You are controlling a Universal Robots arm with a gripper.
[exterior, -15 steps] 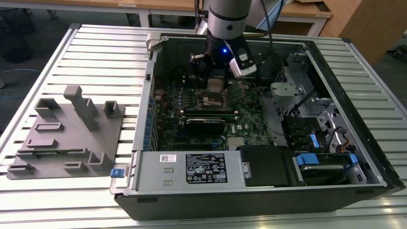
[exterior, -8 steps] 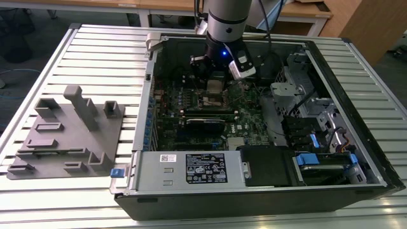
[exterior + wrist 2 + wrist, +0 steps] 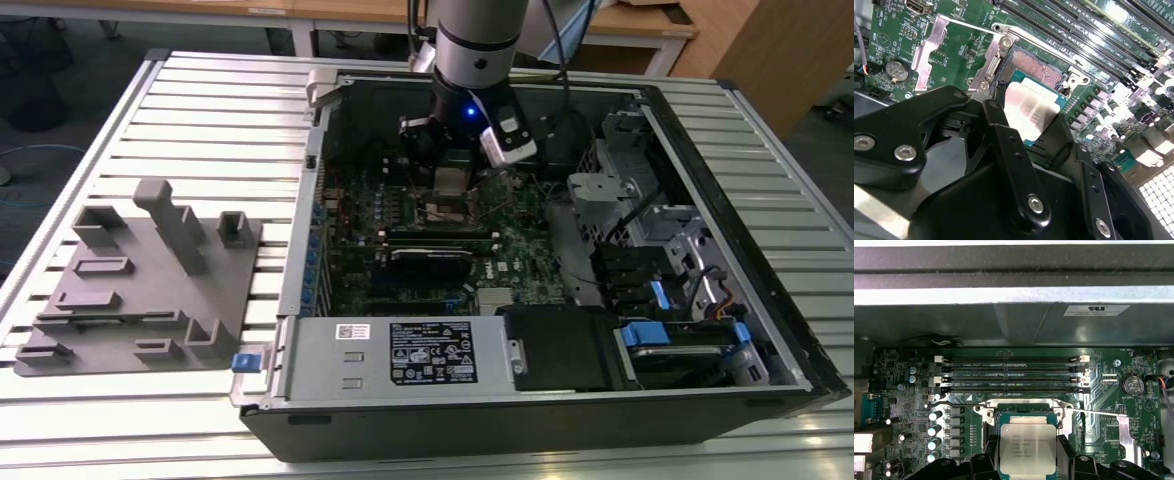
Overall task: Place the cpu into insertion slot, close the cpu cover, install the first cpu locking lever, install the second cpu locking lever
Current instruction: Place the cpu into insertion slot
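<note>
The cpu (image 3: 1027, 447) is sitting between the two black fingers (image 3: 1066, 458) of the gripper (image 3: 1027, 452). The fingers are squeezing it from both sides, so the gripper is gripping the cpu. Its shiny grey top is facing up.

In the second wrist view the cpu (image 3: 1030, 111) is hanging over the near part of the insertion slot (image 3: 1036, 67). The far part of the slot is showing past the chip's edge. I cannot tell if the chip is touching the slot.

A thin metal rod (image 3: 1094, 413) is lying just beside the slot. Long black slots (image 3: 1009, 375) are running side by side on the green board (image 3: 1104, 390) near it.

In the exterior view the arm (image 3: 477, 40) is reaching down into the open computer case (image 3: 534, 432). The case is lying on a ribbed metal table (image 3: 200, 110). A grey stand (image 3: 147, 270) is sitting on the table at the exterior view's left, well apart from the gripper.
</note>
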